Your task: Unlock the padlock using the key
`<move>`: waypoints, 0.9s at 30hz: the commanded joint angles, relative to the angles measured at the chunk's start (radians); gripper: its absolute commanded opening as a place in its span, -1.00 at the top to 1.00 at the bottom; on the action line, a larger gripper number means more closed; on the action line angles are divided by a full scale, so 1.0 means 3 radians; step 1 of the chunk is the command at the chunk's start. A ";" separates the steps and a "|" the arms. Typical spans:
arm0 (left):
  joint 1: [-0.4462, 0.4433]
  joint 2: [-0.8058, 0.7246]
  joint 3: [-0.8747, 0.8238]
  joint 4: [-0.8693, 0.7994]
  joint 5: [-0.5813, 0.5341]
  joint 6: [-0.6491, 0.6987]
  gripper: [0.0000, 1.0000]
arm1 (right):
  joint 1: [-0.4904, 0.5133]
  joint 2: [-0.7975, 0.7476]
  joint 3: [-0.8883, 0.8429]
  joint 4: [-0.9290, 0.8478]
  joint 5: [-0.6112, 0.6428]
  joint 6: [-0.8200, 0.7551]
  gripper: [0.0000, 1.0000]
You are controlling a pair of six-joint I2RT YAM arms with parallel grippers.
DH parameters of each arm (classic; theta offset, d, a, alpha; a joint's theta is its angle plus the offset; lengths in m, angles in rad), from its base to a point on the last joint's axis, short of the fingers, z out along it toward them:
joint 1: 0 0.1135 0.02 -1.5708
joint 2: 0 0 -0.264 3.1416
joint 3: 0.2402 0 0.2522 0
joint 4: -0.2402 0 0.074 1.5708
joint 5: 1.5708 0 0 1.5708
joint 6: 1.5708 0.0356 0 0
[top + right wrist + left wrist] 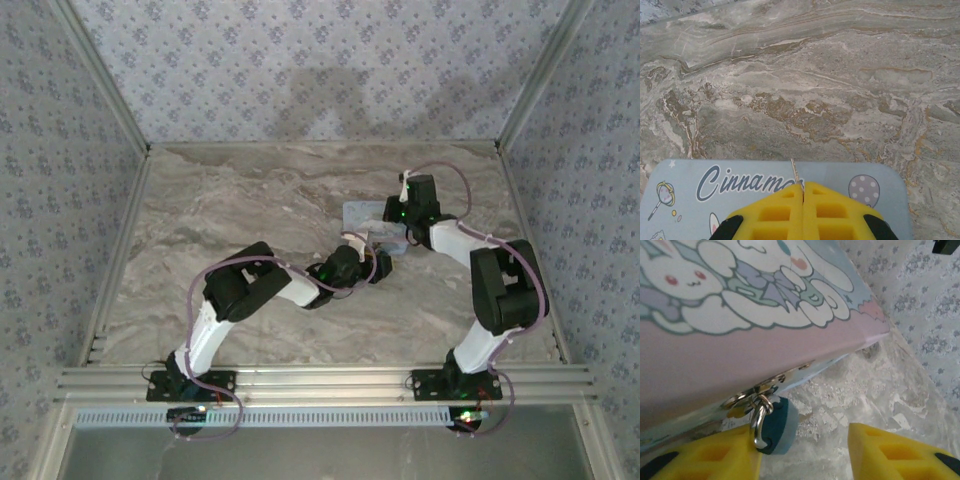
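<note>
Small, rigid padlock (780,426) hangs from box (765,340) hasp (760,390), likely swinging; grip its body. Left fingers (705,455) part-open around it; right fingers (780,212) pinch thin key (794,171).

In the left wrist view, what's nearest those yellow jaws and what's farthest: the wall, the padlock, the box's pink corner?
1. Padlock, low down, beside one jaw of the left gripper.
2. Box corner, upper right.
3. Wall, behind the box, far right.
</note>
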 commanded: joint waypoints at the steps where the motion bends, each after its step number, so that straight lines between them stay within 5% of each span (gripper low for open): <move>1: 0.0010 0.0240 -0.0032 -0.0330 0.0085 -0.0163 0.19 | -0.0034 -0.0112 -0.0068 -0.0003 -0.0019 0.0054 1.00; 17: 0.0211 0.0173 -0.0143 -0.0389 0.0381 -0.0238 0.87 | -0.0050 -0.0451 -0.0262 0.0009 -0.0078 0.0159 1.00; 27: 0.0504 -0.0063 -0.0167 -0.0702 0.1247 -0.0411 1.00 | -0.0074 -0.1281 -0.0618 -0.0181 -0.0540 0.0286 1.00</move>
